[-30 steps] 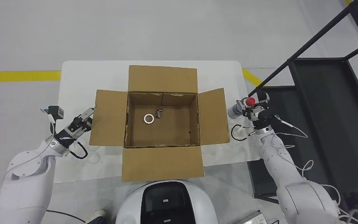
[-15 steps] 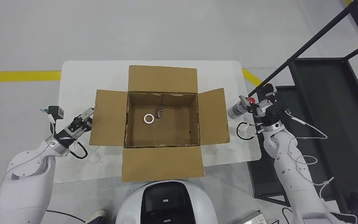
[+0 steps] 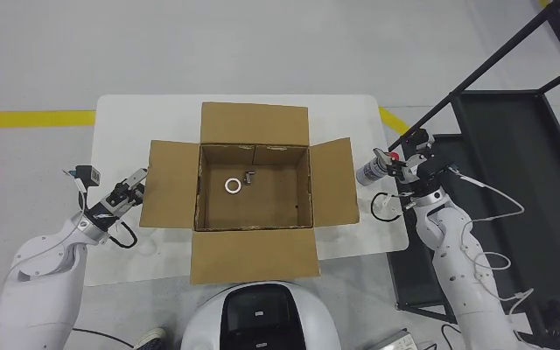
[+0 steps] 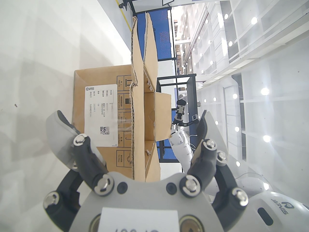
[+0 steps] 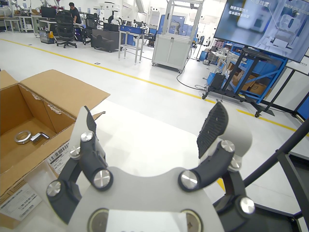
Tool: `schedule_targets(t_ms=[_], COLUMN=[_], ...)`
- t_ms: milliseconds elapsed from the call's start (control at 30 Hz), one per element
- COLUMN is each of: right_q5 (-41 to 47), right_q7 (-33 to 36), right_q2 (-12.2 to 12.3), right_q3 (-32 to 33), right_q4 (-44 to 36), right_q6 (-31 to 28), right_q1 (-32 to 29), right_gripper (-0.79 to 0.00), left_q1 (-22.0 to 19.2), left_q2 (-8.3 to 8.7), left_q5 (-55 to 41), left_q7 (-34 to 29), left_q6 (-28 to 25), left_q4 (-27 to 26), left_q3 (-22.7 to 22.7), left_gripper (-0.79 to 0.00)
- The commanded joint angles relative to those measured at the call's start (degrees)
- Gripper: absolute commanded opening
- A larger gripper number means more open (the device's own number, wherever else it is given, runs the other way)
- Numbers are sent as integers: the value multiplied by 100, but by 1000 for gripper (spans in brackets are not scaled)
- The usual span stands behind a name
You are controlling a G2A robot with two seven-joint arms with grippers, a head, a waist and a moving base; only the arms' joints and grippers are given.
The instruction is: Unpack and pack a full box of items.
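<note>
As the top view shows your right gripper point(image 3: 368, 170) backed slightly off the box point(image 3: 254, 122) while the left gripper point(image 3: 134, 185) stays put, the left wrist view alone shows that one spread and empty, and the right wrist view shows its own spread and empty too, with the ring point(image 5: 22, 137) and bracket point(image 5: 39, 136) left inside, so I judge unpacking unfinished.

A robotics lab in a large industrial hall. Beyond the right end effector point(image 5: 152, 113) a pale polished floor point(image 5: 79, 61) carries a yellow line point(image 5: 135, 78). Farther off stand an aluminium-framed enclosure point(image 5: 179, 25), desks point(image 5: 26, 21) with office chairs point(image 5: 64, 28), a big display screen point(image 5: 263, 22) and blue racks point(image 5: 272, 68).
</note>
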Motion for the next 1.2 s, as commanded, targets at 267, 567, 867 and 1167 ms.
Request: schedule_targets(t_ms=[267,567,867,1167], right_q5=[452,1099,1029,1031], right_q7=[675,2404,3558,3523], right_q2=[19,107,144,153], right_q3=[177,515,223,96], right_q4=[-567,-2147,-2932,-3075], right_q6=[-265,-1124,-1574,-1780], right_q1=[-143,-804,-1153,-1129], right_gripper=[0,0,0,0], left_q1=[0,0,0,0], left_q2=[0,0,0,0], left_q5=[0,0,0,0], left_q7=[0,0,0,0], left_q6=[0,0,0,0], left_q4=[0,0,0,0], left_q3=[0,0,0,0], left_gripper=[0,0,0,0])
